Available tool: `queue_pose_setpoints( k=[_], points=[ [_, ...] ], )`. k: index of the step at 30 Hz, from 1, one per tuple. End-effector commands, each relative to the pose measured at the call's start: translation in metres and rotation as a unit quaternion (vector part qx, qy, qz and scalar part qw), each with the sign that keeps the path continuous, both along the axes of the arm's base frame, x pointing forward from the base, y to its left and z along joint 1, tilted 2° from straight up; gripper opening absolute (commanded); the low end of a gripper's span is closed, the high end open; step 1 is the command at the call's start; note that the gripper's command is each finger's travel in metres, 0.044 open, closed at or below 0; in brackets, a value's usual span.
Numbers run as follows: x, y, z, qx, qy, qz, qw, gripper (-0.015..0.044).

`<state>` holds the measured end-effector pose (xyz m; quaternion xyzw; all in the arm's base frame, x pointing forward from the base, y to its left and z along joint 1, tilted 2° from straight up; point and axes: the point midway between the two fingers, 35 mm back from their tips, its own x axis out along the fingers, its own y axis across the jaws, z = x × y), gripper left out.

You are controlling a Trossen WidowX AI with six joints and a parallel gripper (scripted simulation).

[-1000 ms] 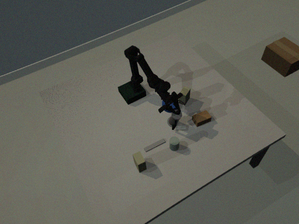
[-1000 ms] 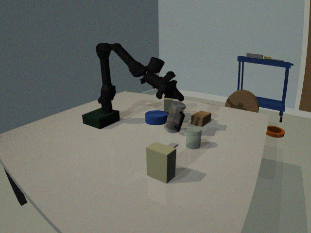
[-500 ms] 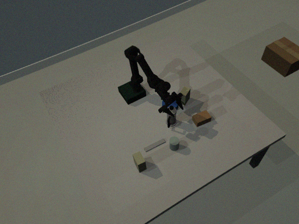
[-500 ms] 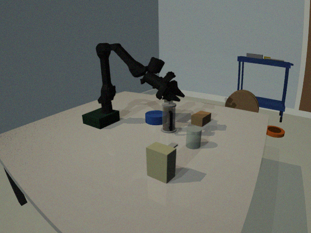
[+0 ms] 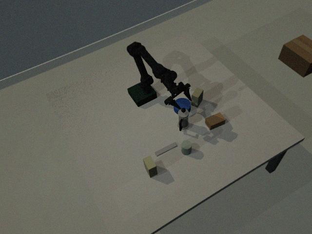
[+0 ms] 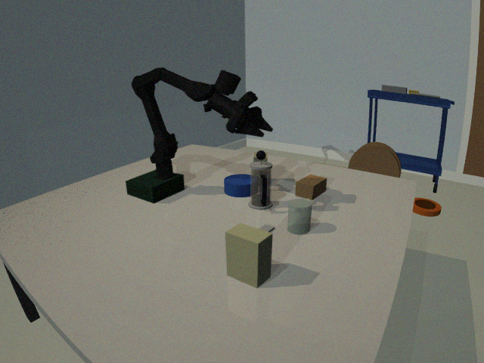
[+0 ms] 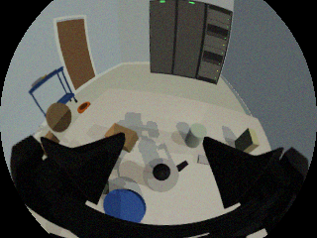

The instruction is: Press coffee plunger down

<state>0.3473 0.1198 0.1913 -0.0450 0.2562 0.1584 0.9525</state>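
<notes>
The coffee press [image 5: 185, 113] [image 6: 255, 189] [image 7: 161, 185] is a clear grey cylinder with a black side handle [image 5: 180, 124] [image 6: 263, 189] [image 7: 182, 166]. It stands upright on the table. Its round black plunger knob [image 5: 183, 109] [image 6: 260, 155] [image 7: 161, 172] sits a little above the lid, with a short piece of rod showing in the exterior view. My gripper [image 5: 185, 104] [image 6: 268, 132] [image 7: 164, 139] is wide open and empty. It is above the knob and apart from it. In the wrist view the knob shows below the gap between the fingertips.
A blue disc [image 5: 179, 102] [image 6: 236, 185] [image 7: 124, 205] is beside the press. A brown block [image 5: 215, 121] [image 6: 310, 186] and a pale green cylinder [image 5: 186, 147] [image 6: 299, 217] stand nearby. Two yellowish blocks [image 5: 150, 166] [image 5: 197, 96] and a flat grey bar [image 5: 166, 148] are also on the table.
</notes>
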Motion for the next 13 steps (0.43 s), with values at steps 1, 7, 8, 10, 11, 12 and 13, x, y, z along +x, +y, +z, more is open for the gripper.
queue_pose_setpoints(
  k=[1,7,8,10,11,12,13],
  points=[
    [-0.0142,-0.0052,0.0107,-0.002,0.005,-0.001,1.000,0.0440],
    [-0.0141,-0.0051,0.0097,-0.002,0.005,-0.001,1.000,0.0440],
    [-0.0141,-0.0051,0.0097,-0.002,0.005,-0.001,1.000,0.0440],
    [-0.0141,-0.0051,0.0097,-0.002,0.005,-0.001,1.000,0.0440],
    [-0.0141,-0.0051,0.0097,-0.002,0.005,-0.001,1.000,0.0440],
    [-0.0141,-0.0051,0.0097,-0.002,0.005,-0.001,1.000,0.0440],
    [-0.0141,-0.0051,0.0097,-0.002,0.005,-0.001,1.000,0.0440]
  ],
)
